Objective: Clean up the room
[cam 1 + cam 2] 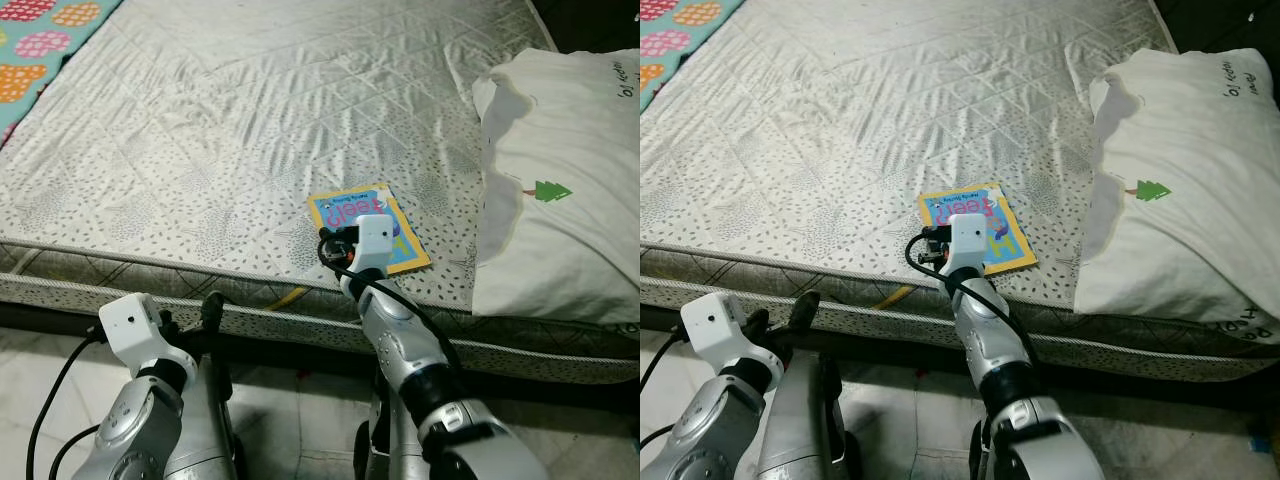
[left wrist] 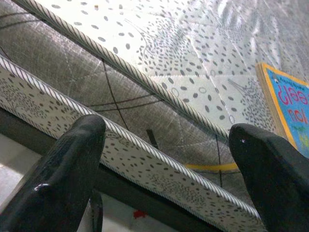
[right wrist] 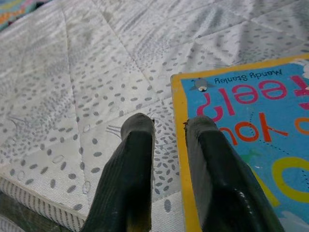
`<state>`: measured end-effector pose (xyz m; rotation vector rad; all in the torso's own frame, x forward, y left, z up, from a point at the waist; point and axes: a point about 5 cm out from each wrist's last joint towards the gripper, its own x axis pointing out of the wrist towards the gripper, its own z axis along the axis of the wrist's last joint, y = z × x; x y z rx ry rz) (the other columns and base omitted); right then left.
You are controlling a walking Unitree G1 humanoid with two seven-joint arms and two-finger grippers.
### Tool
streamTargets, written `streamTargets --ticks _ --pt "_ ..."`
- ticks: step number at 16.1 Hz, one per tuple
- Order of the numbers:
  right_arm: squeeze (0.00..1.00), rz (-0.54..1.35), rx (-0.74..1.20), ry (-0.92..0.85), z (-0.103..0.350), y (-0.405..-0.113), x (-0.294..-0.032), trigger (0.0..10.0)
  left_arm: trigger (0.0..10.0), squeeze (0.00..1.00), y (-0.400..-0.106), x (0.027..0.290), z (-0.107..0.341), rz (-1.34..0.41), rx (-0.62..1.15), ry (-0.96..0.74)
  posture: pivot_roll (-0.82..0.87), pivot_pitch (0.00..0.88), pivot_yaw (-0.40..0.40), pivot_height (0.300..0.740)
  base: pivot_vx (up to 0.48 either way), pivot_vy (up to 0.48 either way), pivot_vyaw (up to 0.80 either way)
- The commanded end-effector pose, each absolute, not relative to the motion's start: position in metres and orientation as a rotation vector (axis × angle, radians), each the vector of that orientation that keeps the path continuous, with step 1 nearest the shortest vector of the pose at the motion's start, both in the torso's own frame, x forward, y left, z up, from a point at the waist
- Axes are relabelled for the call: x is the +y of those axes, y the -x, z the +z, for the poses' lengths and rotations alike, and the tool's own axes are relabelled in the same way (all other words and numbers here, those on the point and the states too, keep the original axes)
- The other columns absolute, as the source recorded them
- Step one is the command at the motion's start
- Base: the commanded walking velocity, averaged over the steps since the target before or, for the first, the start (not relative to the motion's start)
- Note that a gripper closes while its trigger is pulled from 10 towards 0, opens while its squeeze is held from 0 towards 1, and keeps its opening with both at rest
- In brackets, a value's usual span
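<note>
Setting: bedroom, with a bare quilted mattress [image 1: 250, 130] in pale grey dotted fabric and a light tiled floor [image 1: 280, 400] below its near edge.
Right gripper [image 3: 166, 126]: low over the mattress near its front edge; the two black fingers stand close together with a narrow gap and hold nothing.
Children's book [image 1: 368, 226]: flat on the mattress, just ahead of the right gripper. It has a yellow border and a blue cover with pink and orange letters. In the right wrist view one finger [image 3: 212, 159] overlaps its yellow edge, the other lies over bare fabric beside it; whether they touch the cover I cannot tell.
Left gripper [image 2: 164, 159]: below and short of the mattress side, fingers spread wide with nothing between them; the book's corner lies beyond it, off to the right gripper's side.
Pillow [image 1: 565, 180]: white with a small green tree print, farther to the right of the right gripper, near the book but apart from it.
Patterned blanket [image 1: 40, 40]: teal with pink and orange shapes, at the far left corner, well apart from both grippers.
</note>
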<state>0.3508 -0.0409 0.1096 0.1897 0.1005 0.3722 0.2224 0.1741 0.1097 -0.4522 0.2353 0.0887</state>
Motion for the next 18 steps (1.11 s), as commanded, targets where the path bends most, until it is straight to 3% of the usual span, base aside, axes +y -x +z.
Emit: streamTargets --ticks 1,4,9,11,13,16,17,18 --pt "1.00 0.444 0.080 -0.223 0.122 -0.349 -0.008 10.0 10.0 0.00 -0.220 0.174 0.110 0.099 0.235 0.447 0.14 0.193 -0.060 0.521 0.000 0.000 0.00" --pt "1.00 0.528 0.094 -0.120 0.123 -0.341 0.026 10.0 10.0 0.00 -0.219 0.173 0.109 0.099 0.241 0.448 0.14 0.194 -0.059 0.521 0.000 0.000 0.00" --pt "1.00 0.676 0.077 -0.137 0.127 -0.327 0.052 10.0 10.0 0.00 -0.222 0.173 0.111 0.095 0.232 0.444 0.14 0.188 -0.059 0.521 0.000 0.000 0.00" --pt "1.00 0.753 -0.007 -0.025 0.127 -0.314 0.066 10.0 10.0 0.00 -0.222 0.172 0.110 0.096 0.233 0.446 0.14 0.186 -0.061 0.521 0.000 0.000 0.00" --pt "1.00 0.742 -0.058 0.171 0.117 -0.307 0.065 10.0 10.0 0.00 -0.224 0.170 0.112 0.089 0.225 0.448 0.14 0.184 -0.063 0.521 0.000 0.000 0.00" --pt "1.00 0.621 0.003 0.253 0.098 -0.316 0.035 10.0 10.0 0.00 -0.224 0.172 0.111 0.092 0.224 0.443 0.12 0.182 -0.063 0.521 0.000 0.000 0.00" --pt "0.31 0.595 0.018 0.248 0.095 -0.319 0.026 10.0 10.0 0.00 -0.225 0.172 0.111 0.094 0.223 0.443 0.12 0.182 -0.063 0.521 0.000 0.000 0.00" --pt "0.00 0.556 0.030 0.185 0.096 -0.325 0.014 10.0 10.0 0.00 -0.227 0.170 0.112 0.096 0.214 0.446 0.12 0.181 -0.062 0.521 0.000 0.000 0.00"
